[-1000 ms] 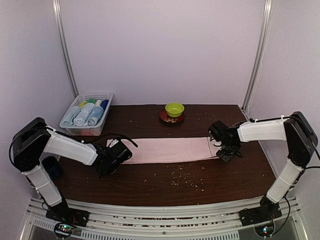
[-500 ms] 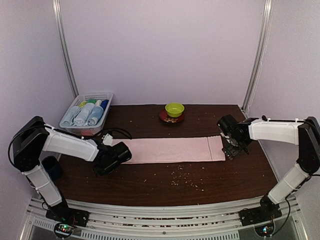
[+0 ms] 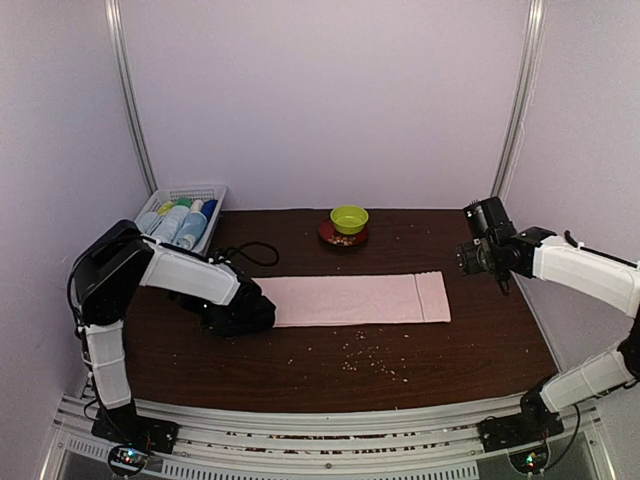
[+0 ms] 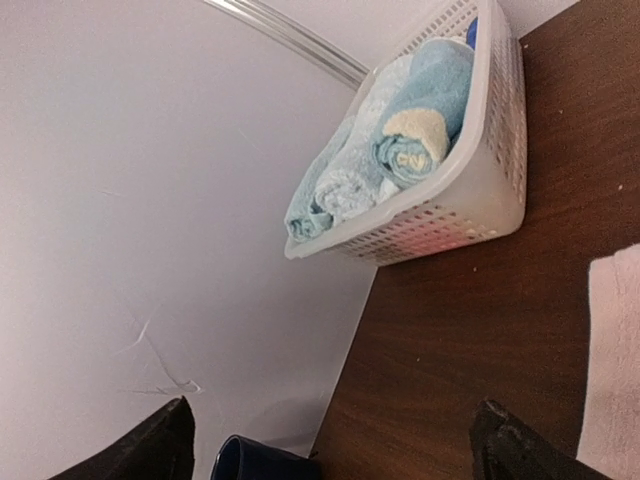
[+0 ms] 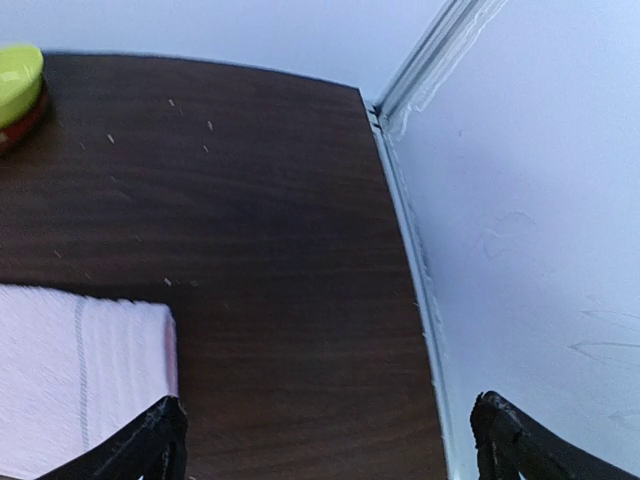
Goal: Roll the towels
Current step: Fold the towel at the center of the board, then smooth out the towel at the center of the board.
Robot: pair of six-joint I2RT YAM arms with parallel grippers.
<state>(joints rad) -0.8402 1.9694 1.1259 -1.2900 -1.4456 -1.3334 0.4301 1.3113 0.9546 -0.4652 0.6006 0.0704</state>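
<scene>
Left end effector (image 3: 256,312), spread and empty, is found just beside the left short end of the pink towel (image 3: 350,299), which is laid flat on the desk (image 3: 400,372), long axis left to right. Farther back, the right end effector (image 3: 478,260), likewise spread, is held off the right end, less close.

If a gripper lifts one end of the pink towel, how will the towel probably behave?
The pink towel lies flat and thin on the table, so it is probably floppy and would droop. It looks light, so a push may slide or bunch it. The rolled towels in the basket suggest it rolls easily.
</scene>
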